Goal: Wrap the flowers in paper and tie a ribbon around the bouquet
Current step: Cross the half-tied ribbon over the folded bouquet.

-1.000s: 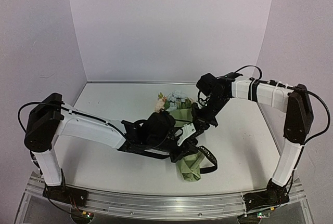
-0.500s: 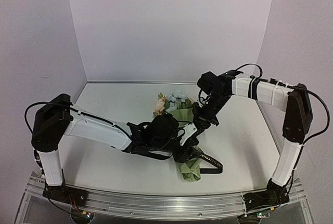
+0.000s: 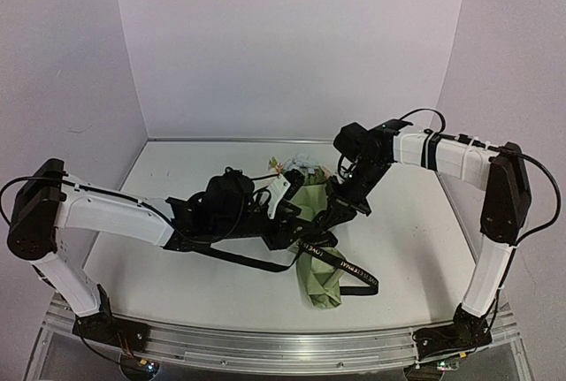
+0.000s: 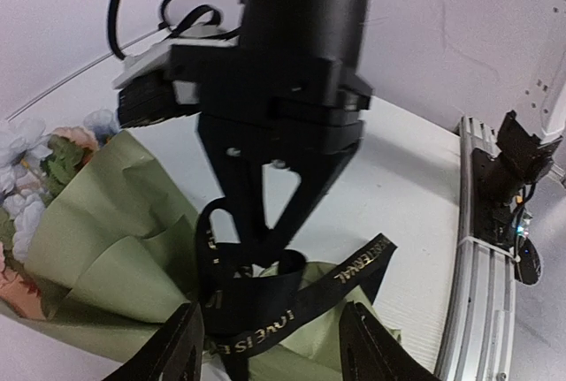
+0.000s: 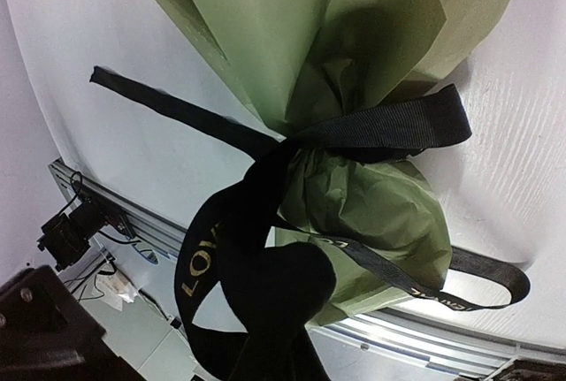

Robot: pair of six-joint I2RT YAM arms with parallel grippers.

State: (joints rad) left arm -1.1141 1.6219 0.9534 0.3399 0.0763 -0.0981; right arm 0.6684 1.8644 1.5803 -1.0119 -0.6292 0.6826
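Bouquet [image 3: 323, 285] count: one. It is a green paper cone lying mid-worktop [image 3: 177, 178], its flowers [image 3: 301, 164] toward the far wall and partly hidden behind the left arm. One black lettered ribbon [image 3: 340, 264] circles the cone's narrow waist, with two loose tails trailing; whether it is knotted is hard to make out. Right gripper [image 4: 261, 235] has its jaws clenched on the ribbon just above the paper. Left gripper [image 4: 271, 315] faces it — jaws released, holding nothing.
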